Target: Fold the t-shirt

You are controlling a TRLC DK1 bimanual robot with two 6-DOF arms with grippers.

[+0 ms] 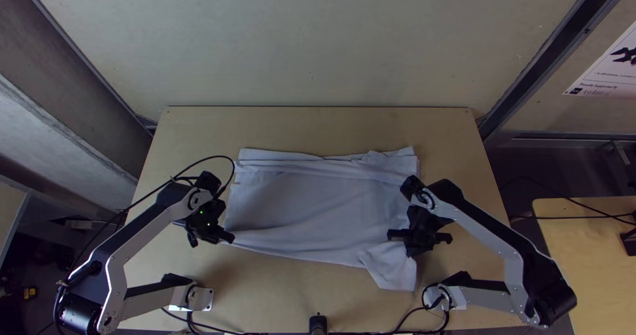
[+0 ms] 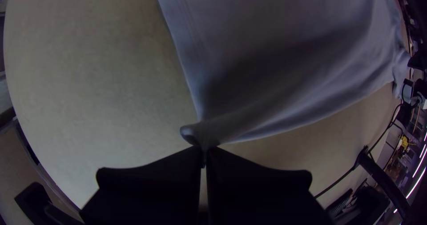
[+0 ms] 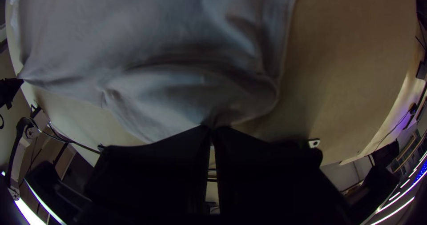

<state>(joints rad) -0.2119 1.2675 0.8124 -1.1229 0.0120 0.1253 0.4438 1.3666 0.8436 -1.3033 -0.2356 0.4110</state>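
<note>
In the top view the white t-shirt (image 1: 311, 206) lies across the middle of the table, with a folded band along its far edge and a loose flap at its near right. My left gripper (image 1: 228, 238) is at its near left corner, my right gripper (image 1: 405, 249) over its near right part. The left wrist view has my left gripper (image 2: 203, 151) shut on a pinched corner of the shirt (image 2: 284, 65). In the right wrist view my right gripper (image 3: 213, 129) is shut on a bunched edge of the cloth (image 3: 169, 96).
The light wooden table (image 1: 318, 126) stretches beyond the shirt to a pale wall. Cables (image 1: 391, 332) run along its near edge, by a small black post (image 1: 318, 324). Another wooden table (image 1: 589, 242) stands at the right.
</note>
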